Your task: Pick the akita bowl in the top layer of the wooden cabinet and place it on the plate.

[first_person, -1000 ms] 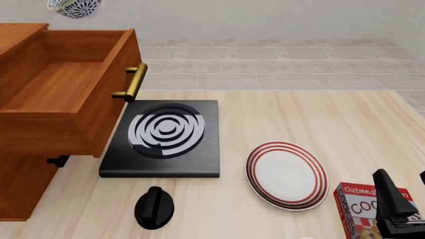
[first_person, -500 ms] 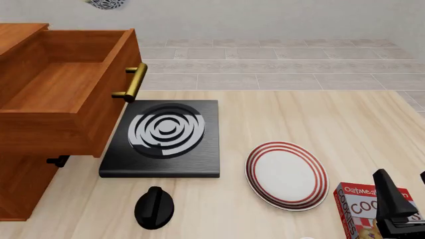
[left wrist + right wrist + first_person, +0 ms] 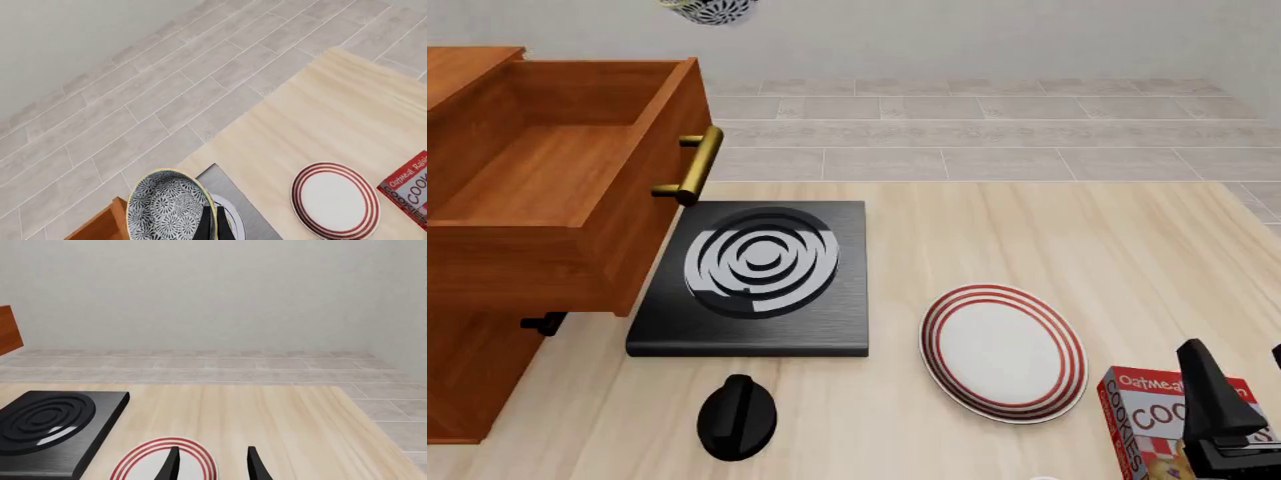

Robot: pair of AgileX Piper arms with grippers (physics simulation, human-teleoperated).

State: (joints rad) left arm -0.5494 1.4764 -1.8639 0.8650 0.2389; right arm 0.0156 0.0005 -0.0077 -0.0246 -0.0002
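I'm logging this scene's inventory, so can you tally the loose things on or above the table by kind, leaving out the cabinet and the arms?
Bowls: 1, the akita bowl, held up in the left gripper
Plates: 1, the plate
Black slabs with grey-white rings: 1, the black slab
Black knobs: 1, the black knob
Cookie boxes: 1, the cookie box
Total: 5

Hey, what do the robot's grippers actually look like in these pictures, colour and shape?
Only parts show. The right gripper has two plain black fingers tapering to points, on a blocky black body in the front view. Of the left gripper only slim black fingers show. No cables or markings are visible.
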